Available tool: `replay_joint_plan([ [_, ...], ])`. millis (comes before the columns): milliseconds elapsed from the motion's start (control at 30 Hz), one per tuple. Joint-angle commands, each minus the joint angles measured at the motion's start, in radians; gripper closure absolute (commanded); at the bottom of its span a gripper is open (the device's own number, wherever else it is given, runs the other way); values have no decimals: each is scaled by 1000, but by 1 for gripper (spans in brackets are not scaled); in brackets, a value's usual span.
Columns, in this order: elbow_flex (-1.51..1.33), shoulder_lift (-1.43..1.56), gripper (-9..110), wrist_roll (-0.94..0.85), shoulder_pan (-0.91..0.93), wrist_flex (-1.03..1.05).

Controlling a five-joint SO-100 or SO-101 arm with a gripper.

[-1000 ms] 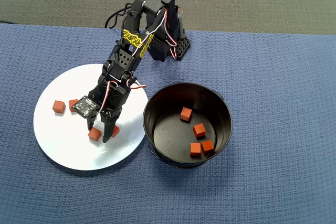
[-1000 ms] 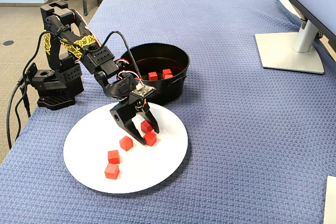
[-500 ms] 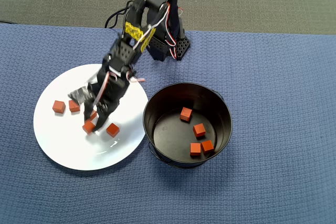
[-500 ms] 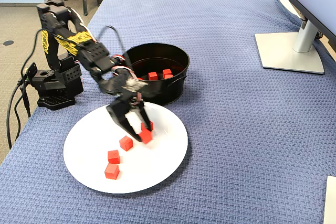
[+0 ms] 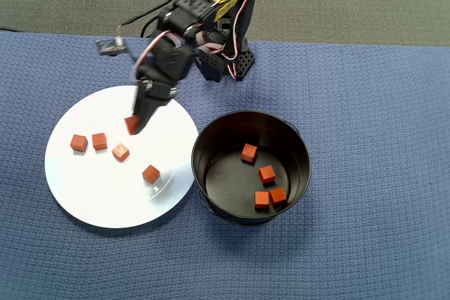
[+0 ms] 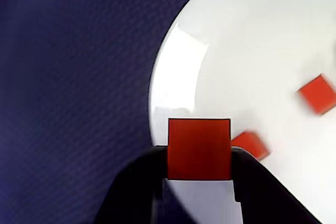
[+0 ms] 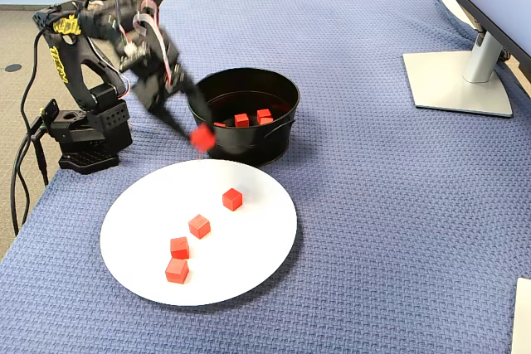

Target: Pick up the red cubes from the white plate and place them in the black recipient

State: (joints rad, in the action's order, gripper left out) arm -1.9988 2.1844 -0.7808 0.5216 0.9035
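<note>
Fingers [image 6: 131, 182] clamped on one red cube [image 6: 199, 148], held above the white plate [image 5: 91, 201]; four cubes lie in the black pot [image 5: 299, 147].

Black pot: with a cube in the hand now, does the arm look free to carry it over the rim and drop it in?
Probably yes. The hand, shut on a red cube, hangs above the white plate beside the black pot, whose open top holds only loose cubes; nothing visibly blocks the way.

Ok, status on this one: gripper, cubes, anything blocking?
Gripper shut on one red cube, lifted above white plate. Four cubes on plate, four in black pot. Nothing blocking.
</note>
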Motion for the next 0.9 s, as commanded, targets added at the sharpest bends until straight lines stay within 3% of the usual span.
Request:
replay_joint_plan([
  [0, 97, 69, 102, 232, -252, 80],
  [267, 103, -72, 99, 420, -773, 198],
  [333, 123, -109, 72, 388, -845, 235],
  [367, 153, -115, 64, 370, -845, 264],
  [467, 229, -91, 61, 247, -707, 295],
  [600, 244, -87, 61, -104, -402, 258],
  [733, 121, -169, 62, -425, -98, -74],
  [867, 2, -268, 63, -575, 44, -362],
])
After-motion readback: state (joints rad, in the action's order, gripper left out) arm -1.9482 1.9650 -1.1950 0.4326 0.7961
